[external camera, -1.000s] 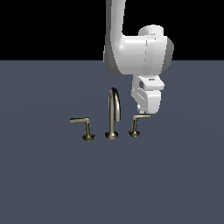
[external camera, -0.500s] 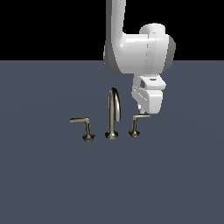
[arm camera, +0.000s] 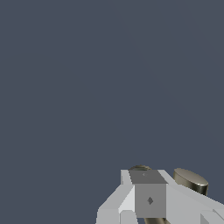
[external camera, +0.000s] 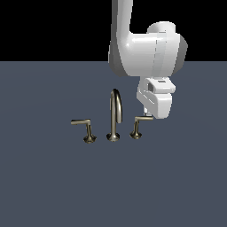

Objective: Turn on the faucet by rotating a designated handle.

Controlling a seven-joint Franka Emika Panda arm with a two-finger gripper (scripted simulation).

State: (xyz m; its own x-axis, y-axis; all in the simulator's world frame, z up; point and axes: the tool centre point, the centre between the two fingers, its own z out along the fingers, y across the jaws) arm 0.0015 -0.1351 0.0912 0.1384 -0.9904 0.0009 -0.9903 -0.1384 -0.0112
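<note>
The faucet stands mid-scene in the exterior view, with a tall gooseneck spout (external camera: 115, 114) between two low levers. The handle (external camera: 138, 126) is the lever at the exterior view's right, and its short flat bar points right. My gripper (external camera: 148, 116) is at the tip of that bar, mostly hidden under the white hand. In the wrist view the fingers (arm camera: 148, 199) sit together with no gap, and metal parts of the handle (arm camera: 190, 180) show just behind them. The twin lever (external camera: 87, 129) with the longer bar stands to the spout's left.
The faucet set stands on a flat blue-grey surface (external camera: 53, 186) that fills the scene. My white arm (external camera: 146, 48) comes down from above, behind and to the right of the spout.
The arm and hand have shifted slightly to the exterior view's right. The handle bar and the other faucet parts look the same.
</note>
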